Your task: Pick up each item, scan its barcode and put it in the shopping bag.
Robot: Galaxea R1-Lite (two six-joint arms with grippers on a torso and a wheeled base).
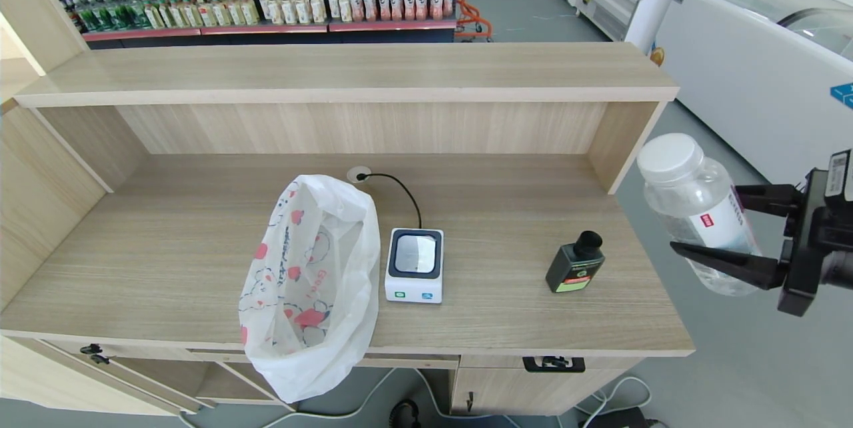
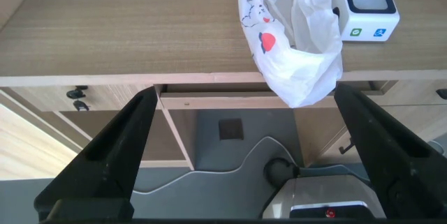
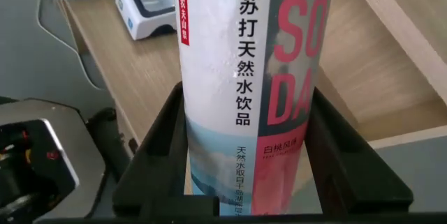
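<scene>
My right gripper [image 1: 723, 231] is shut on a clear soda water bottle [image 1: 696, 208] with a white cap, held in the air off the counter's right end. Up close, the bottle [image 3: 255, 91] sits between the black fingers [image 3: 157, 161]. A white barcode scanner [image 1: 414, 265] lies mid-counter, its window facing up. Left of it stands the open white shopping bag [image 1: 310, 281] with red prints, overhanging the front edge. A small dark bottle [image 1: 575, 263] stands at the right of the counter. My left gripper [image 2: 244, 154] hangs open above and in front of the counter's front edge, near the bag [image 2: 293, 35].
The wooden counter [image 1: 166, 248] has a raised back shelf [image 1: 346, 75] and side walls. The scanner's cable [image 1: 400, 188] runs to a hole at the back. A white freezer [image 1: 753, 48] stands to the right. Drawers sit under the counter front [image 2: 209, 102].
</scene>
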